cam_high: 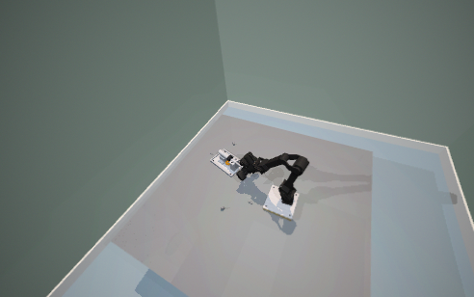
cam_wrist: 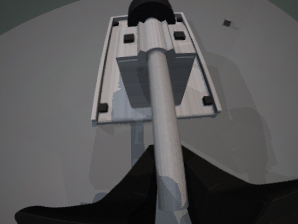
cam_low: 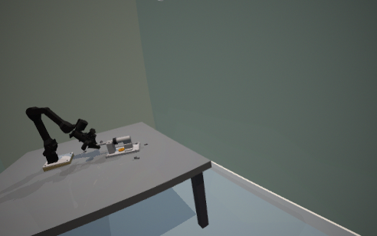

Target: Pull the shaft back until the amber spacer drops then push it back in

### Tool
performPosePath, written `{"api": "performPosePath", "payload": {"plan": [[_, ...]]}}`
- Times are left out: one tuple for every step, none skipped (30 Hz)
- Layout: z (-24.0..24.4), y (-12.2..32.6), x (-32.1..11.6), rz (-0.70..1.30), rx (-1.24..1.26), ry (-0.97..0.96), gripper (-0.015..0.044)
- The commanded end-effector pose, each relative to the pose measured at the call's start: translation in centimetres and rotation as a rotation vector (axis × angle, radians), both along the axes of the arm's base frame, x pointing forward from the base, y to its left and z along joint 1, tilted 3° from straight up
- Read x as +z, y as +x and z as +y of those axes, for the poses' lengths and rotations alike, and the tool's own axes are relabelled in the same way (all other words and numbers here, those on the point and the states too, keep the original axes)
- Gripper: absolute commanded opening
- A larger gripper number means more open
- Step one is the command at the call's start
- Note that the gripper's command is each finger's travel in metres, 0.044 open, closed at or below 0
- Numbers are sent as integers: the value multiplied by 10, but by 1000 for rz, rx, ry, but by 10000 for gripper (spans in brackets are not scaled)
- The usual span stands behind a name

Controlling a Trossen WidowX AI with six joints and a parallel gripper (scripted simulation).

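My gripper [cam_high: 241,171] [cam_low: 99,145] [cam_wrist: 164,149] is shut on the near end of the grey shaft [cam_wrist: 162,90]. The shaft runs through the near support block [cam_low: 110,148] [cam_wrist: 135,75]. A dark collar or spacer [cam_low: 114,141] [cam_wrist: 150,12] sits around the shaft just behind that block. The pale cylindrical housing [cam_low: 123,139] [cam_high: 223,154] is at the far end. The amber spacer [cam_low: 121,149] [cam_high: 227,163] lies low on the white base plate [cam_low: 114,155] [cam_wrist: 125,117], below the shaft line. Whether the shaft tip is inside the housing cannot be told; the wrist view hides the far end.
The arm's white base [cam_high: 275,207] [cam_low: 48,167] stands on the table. Small dark pieces [cam_high: 223,208] [cam_low: 136,158] [cam_wrist: 227,23] lie around the fixture. Dark bolt heads stand on the plate and near block. The table edge [cam_low: 153,193] is in front.
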State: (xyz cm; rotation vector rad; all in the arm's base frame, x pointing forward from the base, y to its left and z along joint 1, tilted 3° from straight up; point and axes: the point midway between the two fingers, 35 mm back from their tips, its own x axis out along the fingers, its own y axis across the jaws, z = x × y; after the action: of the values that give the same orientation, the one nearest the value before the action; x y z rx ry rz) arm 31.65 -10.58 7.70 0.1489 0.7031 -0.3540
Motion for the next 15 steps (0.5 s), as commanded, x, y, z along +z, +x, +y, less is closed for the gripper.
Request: {"api": "performPosePath", "payload": {"plan": [[-2,2,2,-10,-2,-5,0],[-2,2,2,-10,-2,-5,0],[-2,2,2,-10,-2,-5,0],[-2,2,3,-10,-2,-5,0],[-2,3,3,-10,-2,-5,0],[-2,3,3,-10,-2,-5,0],[-2,3,3,-10,-2,-5,0],[-2,3,3,-10,-2,-5,0],[-2,3,3,-10,-2,-5,0],[-2,3,3,-10,-2,-5,0],[-2,3,3,-10,-2,-5,0],[-2,3,3,-10,-2,-5,0],[-2,4,3,-10,-2,-5,0],[-2,4,3,-10,-2,-5,0],[-2,4,3,-10,-2,-5,0]]}}
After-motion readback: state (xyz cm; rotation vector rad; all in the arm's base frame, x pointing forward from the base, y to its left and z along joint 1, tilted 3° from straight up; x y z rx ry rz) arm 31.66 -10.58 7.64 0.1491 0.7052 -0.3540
